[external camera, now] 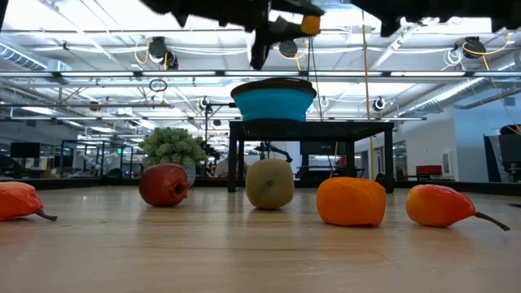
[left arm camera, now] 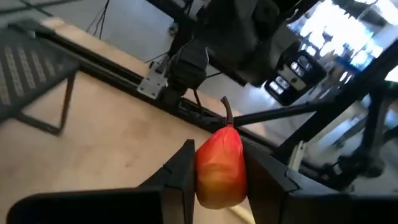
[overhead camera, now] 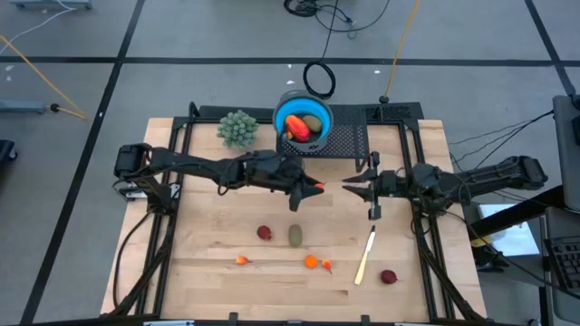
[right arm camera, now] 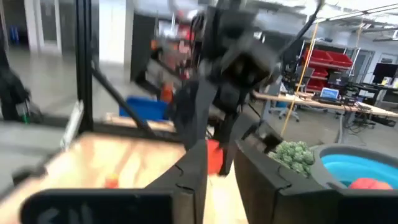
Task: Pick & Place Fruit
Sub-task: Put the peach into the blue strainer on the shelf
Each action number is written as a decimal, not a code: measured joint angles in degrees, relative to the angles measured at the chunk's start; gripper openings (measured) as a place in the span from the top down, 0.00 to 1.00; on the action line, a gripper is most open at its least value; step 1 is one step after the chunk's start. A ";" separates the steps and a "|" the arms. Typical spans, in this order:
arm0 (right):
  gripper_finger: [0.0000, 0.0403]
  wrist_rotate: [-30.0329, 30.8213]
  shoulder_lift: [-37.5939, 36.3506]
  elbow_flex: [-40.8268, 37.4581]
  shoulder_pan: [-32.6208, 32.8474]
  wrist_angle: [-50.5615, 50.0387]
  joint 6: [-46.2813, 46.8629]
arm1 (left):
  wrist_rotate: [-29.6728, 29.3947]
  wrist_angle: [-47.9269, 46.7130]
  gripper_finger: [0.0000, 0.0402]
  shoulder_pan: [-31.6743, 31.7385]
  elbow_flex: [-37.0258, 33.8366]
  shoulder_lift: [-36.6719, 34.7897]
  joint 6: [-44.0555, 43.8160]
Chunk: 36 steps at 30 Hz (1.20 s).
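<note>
A red-orange pear-shaped fruit (left arm camera: 219,163) with a dark stem hangs above the middle of the table, and my left gripper (overhead camera: 311,187) is shut on it. Facing it from the right, a short way off, my right gripper (overhead camera: 348,186) stands a little open with nothing between its fingers. The blue bowl (overhead camera: 304,116) sits on a black stand (overhead camera: 349,142) at the far side and holds a red-orange and an olive piece. On the table lie a dark red fruit (overhead camera: 264,233), an olive oval (overhead camera: 295,235), small orange ones (overhead camera: 311,263) and another dark red one (overhead camera: 389,276). My left gripper pinches the pear-shaped fruit by the two sides of its body (left arm camera: 203,171) between its two fingers. The fingers come nearly level from the table's left. The stem (left arm camera: 227,111) points away from the gripper, and the fruit is lifted clear of the table.
A bushy pale-green plant ball (overhead camera: 237,129) stands left of the bowl. A pale yellow stick-shaped piece (overhead camera: 365,256) lies near the front right. The black frame rails (overhead camera: 172,195) run along both sides of the wooden table.
</note>
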 joint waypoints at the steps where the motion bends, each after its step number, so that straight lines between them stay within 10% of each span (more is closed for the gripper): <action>1: 0.80 -0.01 0.78 1.62 0.00 -2.41 -1.56 | -0.23 -2.60 0.75 -0.13 1.85 0.00 1.76; 9: 0.65 0.48 5.20 11.90 0.02 -14.85 -12.23 | -1.17 -13.98 0.75 0.16 10.69 0.00 7.35; 36: 0.31 7.81 15.98 14.25 1.46 -8.19 -24.14 | -2.47 -14.34 0.75 -0.16 11.03 0.00 3.96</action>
